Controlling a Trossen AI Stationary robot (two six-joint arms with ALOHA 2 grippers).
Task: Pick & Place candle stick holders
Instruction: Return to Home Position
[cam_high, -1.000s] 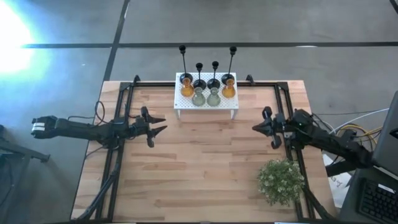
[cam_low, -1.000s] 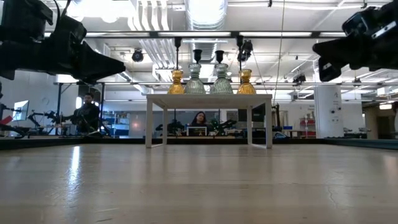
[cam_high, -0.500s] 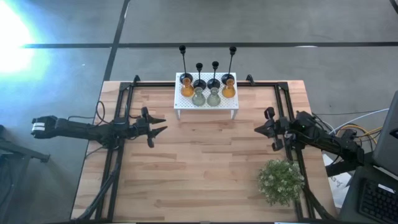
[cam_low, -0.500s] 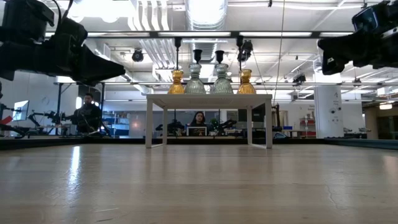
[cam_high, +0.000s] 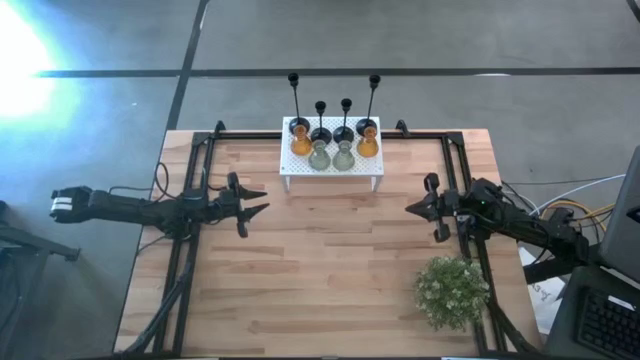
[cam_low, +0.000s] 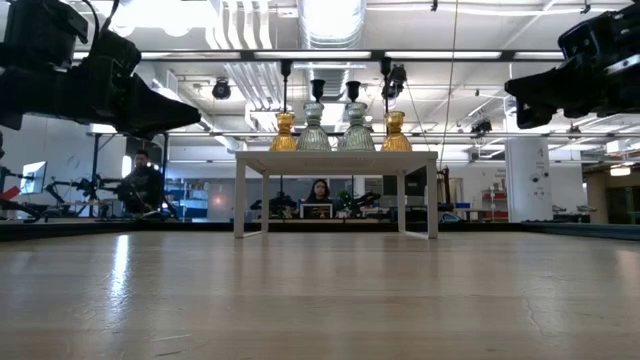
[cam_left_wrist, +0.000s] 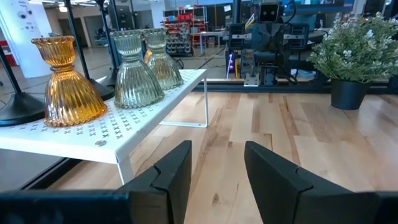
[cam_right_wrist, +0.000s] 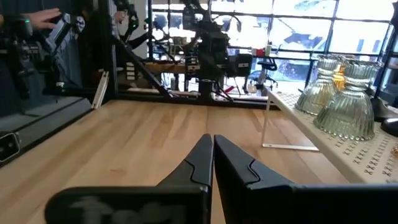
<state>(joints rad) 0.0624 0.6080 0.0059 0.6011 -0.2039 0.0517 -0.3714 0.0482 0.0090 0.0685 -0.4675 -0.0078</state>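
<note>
High view: eight candle stick holders (cam_high: 332, 148) fill the white rack (cam_high: 330, 177) at 12 o'clock. The right gripper (cam_high: 418, 207), at 3 o'clock, has nudged inward; the left gripper (cam_high: 255, 203), at 9 o'clock, is unmoved. Low view: glass holders line the rack's front. Left wrist: fingers spread, empty. Right wrist: fingers closed, empty. Placing looks done.

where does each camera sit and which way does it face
High view: above the table, straight down; left gripper and right gripper face each other.
Low view: table-top height, level toward the white rack; both grippers in upper corners.
Left wrist view: on that wrist, toward rack and plant; own open fingers.
Right wrist view: on that wrist, past the rack's front; own shut fingers.
Shared: all four show the glass candle holders.
</note>
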